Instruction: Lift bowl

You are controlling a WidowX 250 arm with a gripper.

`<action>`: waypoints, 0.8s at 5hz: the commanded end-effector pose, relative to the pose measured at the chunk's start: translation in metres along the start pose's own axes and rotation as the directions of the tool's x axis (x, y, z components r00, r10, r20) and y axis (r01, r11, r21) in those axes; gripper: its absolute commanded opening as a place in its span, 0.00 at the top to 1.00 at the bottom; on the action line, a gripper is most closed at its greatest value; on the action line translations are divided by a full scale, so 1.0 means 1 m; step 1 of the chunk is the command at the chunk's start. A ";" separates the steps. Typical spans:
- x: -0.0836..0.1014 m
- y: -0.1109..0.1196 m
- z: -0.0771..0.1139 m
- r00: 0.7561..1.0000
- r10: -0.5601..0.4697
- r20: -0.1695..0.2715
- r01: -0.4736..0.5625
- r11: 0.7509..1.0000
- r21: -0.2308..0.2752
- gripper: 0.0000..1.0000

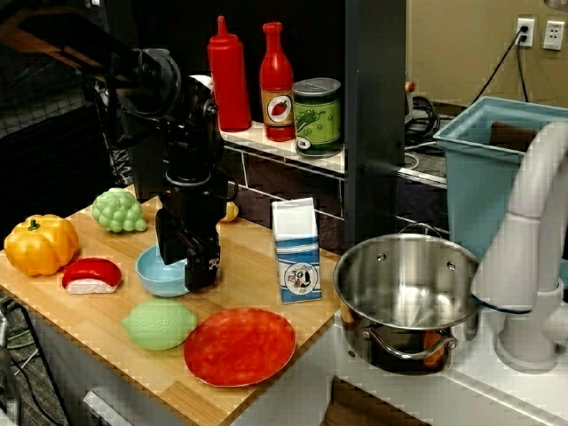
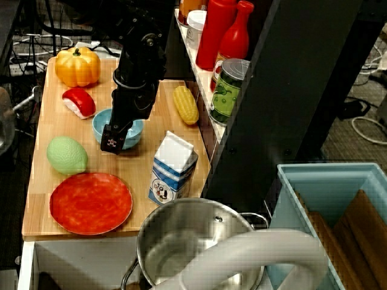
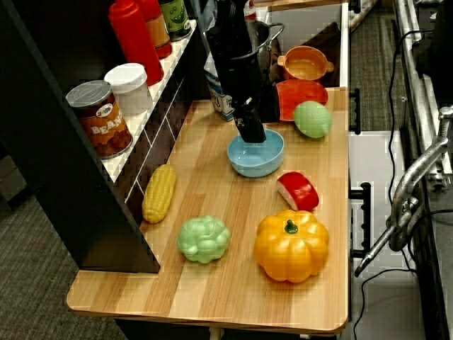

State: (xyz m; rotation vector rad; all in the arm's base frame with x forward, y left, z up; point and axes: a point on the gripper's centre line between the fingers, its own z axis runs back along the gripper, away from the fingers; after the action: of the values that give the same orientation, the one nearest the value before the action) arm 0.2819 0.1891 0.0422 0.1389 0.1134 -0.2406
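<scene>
The little light-blue bowl (image 1: pixel 162 272) sits flat on the wooden counter (image 1: pixel 266 373), ringed by a green lime (image 1: pixel 160 324) toward the front edge, the red-orange plate (image 1: pixel 240 346) beside that, and a red-and-white toy (image 1: pixel 91 276) on its other side. The black gripper (image 1: pixel 188 266) hangs straight down over the bowl's rim with its tips at or just inside the wall; from where I stand I cannot tell how far the jaws are spread or whether they have pinched the rim yet. To my eye the grasp is the step in hand, so one finger wants to be inside the wall and one outside, closing firmly before a straight vertical lift, since smooth plastic like that could slip or tip. The bowl looks empty as far as the arm lets me see. The steel pot (image 1: pixel 404 297) off the board's end holds nothing, and the milk carton (image 1: pixel 295 251) stands close by, worth clearing.
</scene>
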 end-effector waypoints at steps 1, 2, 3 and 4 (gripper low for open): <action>0.005 0.007 0.003 1.000 0.015 0.009 -0.015 1.000 0.024 0.00; 0.003 0.006 0.002 1.000 0.014 0.009 -0.014 1.000 0.026 0.00; 0.000 0.006 0.000 1.000 0.021 0.023 -0.022 1.000 0.018 0.10; 0.000 0.008 0.003 0.999 0.015 0.036 -0.016 0.999 0.028 1.00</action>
State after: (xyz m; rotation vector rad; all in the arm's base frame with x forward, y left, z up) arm 0.2820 0.1918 0.0314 0.1352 0.1095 -0.2305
